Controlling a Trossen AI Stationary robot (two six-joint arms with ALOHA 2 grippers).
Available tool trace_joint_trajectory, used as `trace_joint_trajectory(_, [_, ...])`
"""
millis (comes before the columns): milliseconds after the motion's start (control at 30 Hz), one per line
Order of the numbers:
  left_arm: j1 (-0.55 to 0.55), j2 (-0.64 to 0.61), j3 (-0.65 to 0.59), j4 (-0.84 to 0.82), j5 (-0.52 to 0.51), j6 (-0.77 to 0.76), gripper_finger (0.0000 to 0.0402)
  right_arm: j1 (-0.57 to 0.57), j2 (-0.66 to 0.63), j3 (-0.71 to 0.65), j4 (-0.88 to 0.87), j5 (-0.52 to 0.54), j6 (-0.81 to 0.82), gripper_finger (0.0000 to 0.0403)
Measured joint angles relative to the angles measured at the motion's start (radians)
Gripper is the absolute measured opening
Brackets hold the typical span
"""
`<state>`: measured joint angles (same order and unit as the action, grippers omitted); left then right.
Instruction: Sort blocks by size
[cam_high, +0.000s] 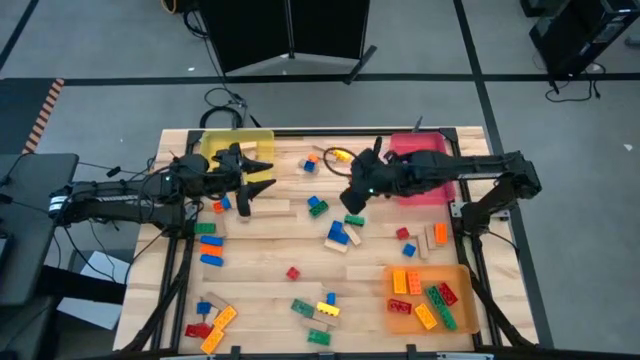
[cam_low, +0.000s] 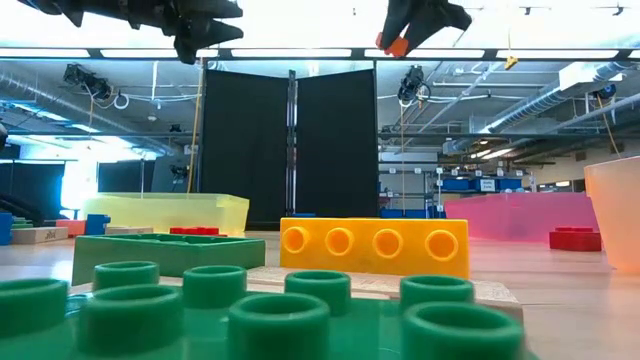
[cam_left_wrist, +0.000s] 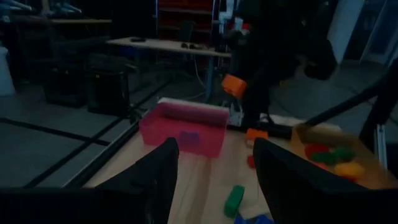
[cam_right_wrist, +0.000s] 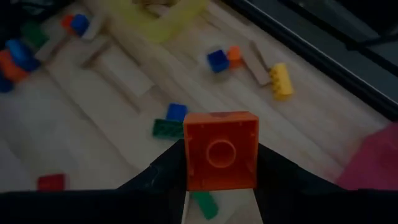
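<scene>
Two robot arms hang above a wooden table (cam_high: 270, 300) strewn with toy blocks, seen from its near edge to its far one. Along the near edge lie a cluster of red, blue and orange bricks (cam_high: 212, 320) at the left corner, a green and yellow group (cam_high: 318, 310) near the middle, and an orange tray (cam_high: 470, 300) at the right corner holding orange, red, green and yellow bricks. A lone red brick (cam_high: 293, 272) sits just beyond, toward the middle of the table. Farther in, the right hand (cam_high: 352, 200) is raised over the table's centre, clenched on a small orange block (cam_right_wrist: 221, 158) whose hollow underside faces its wrist camera; blue and green bricks (cam_high: 340, 233) lie on the table below it. The left hand (cam_high: 262, 178) hovers off the surface toward the left edge, its fingers (cam_left_wrist: 158, 180) parted and grasping nothing, with a long tan wooden block (cam_high: 268, 207) lying on the table just beside it. Along the far edge stand a yellow tray (cam_high: 262, 135) at the left and a pink-red tray (cam_high: 425, 140) at the right.
</scene>
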<state>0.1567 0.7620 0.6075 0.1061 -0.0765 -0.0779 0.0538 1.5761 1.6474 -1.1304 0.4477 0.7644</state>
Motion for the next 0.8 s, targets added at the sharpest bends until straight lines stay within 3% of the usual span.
trace_joint_trajectory(233, [0.001, -0.069, 0.000, -0.089, -0.004, 0.025, 0.0215, -0.094, 0.000, 0.000, -0.097, 0.031, 0.007, 0.0153])
trace_joint_trajectory(400, [0.001, -0.139, 0.026, -0.209, -0.070, 0.035, 0.0215, -0.185, -0.004, -0.048, -0.149, 0.034, 0.020, 0.0153])
trace_joint_trajectory(667, [0.001, -0.192, 0.038, -0.356, -0.202, 0.072, 0.0215, -0.353, -0.091, -0.249, -0.138, 0.022, 0.061, 0.0153])
trace_joint_trajectory(800, [0.001, -0.200, 0.038, -0.397, -0.219, 0.074, 0.0215, -0.473, -0.168, -0.379, -0.088, -0.016, 0.099, 0.0153])
